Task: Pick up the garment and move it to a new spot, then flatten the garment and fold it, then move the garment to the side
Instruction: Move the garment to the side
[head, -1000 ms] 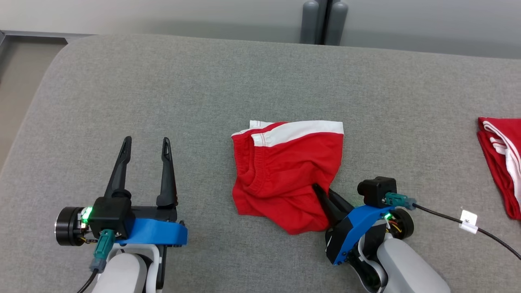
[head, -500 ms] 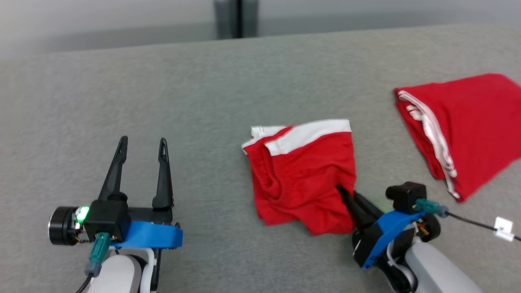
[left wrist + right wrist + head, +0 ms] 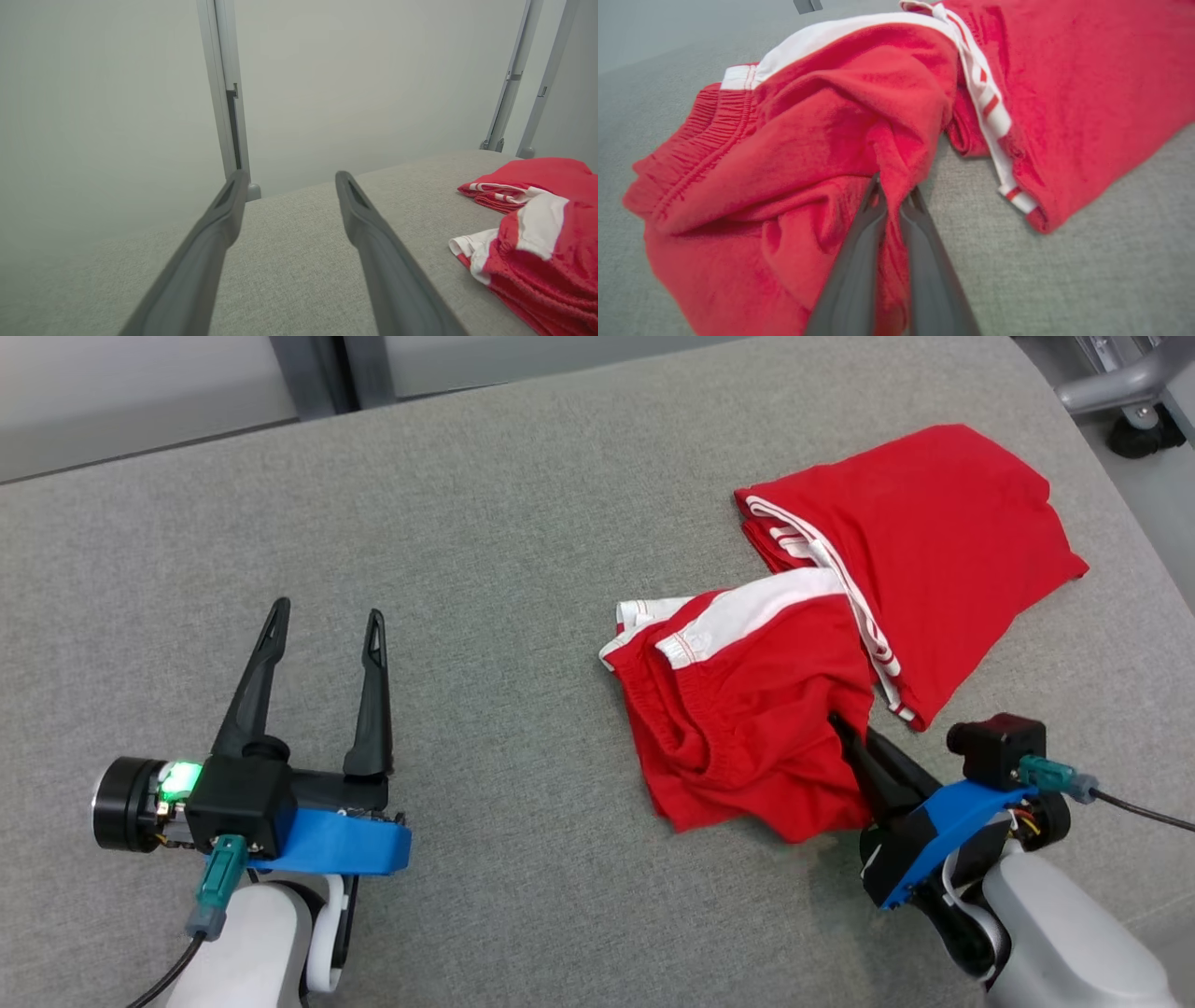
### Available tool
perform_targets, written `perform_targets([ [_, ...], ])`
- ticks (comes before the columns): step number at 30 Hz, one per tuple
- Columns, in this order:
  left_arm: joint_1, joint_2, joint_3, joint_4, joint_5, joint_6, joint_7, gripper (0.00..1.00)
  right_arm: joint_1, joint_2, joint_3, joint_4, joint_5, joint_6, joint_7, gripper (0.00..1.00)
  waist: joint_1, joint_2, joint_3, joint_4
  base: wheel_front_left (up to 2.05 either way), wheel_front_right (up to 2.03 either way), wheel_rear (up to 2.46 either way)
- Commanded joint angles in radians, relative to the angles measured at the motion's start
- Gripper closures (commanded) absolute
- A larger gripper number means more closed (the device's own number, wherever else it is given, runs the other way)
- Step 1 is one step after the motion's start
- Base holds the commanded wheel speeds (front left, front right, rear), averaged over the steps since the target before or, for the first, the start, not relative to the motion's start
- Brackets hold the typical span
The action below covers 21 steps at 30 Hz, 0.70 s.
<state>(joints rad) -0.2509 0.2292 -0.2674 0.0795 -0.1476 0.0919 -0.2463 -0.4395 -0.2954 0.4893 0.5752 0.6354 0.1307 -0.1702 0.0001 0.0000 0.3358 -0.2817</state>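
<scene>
Right gripper is clenched on the near right corner of the crumpled red shorts, which lie ahead-left of it on the grey cushion. Left gripper is spread, empty, well apart.

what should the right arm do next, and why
Probably lift a little before moving sideways. The fingers of the right gripper are pinched shut on the red shorts at the lower edge, and their white band laps over the striped edge of the folded red garment, so dragging could rumple it.
</scene>
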Motion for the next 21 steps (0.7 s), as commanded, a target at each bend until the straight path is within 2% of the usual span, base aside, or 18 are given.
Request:
perform_targets([
  [1,-0.029,0.006,-0.003,-0.006,0.009,-0.002,0.004,0.00,-0.047,-0.020,0.004,-0.001,-0.011,0.000,-0.012,1.00,-0.0001,0.0000,0.013,0.001,0.00,0.00,0.00],
  [10,-0.062,0.011,-0.020,-0.015,0.015,-0.008,0.014,0.00,-0.225,-0.111,0.001,-0.014,-0.079,0.000,-0.020,1.00,-0.0001,0.0000,0.071,0.007,0.00,0.00,0.00],
  [17,-0.093,0.025,-0.030,-0.030,0.025,-0.013,0.022,0.00,-0.322,-0.212,-0.111,0.053,-0.118,0.000,-0.017,1.00,-0.0001,0.0000,0.129,0.009,0.00,0.00,0.00],
  [21,-0.121,0.032,-0.039,-0.035,0.031,-0.019,0.027,0.00,-0.359,-0.221,-0.200,0.125,-0.148,0.000,-0.038,1.00,-0.0001,0.0000,0.160,0.010,0.00,0.00,0.00],
])
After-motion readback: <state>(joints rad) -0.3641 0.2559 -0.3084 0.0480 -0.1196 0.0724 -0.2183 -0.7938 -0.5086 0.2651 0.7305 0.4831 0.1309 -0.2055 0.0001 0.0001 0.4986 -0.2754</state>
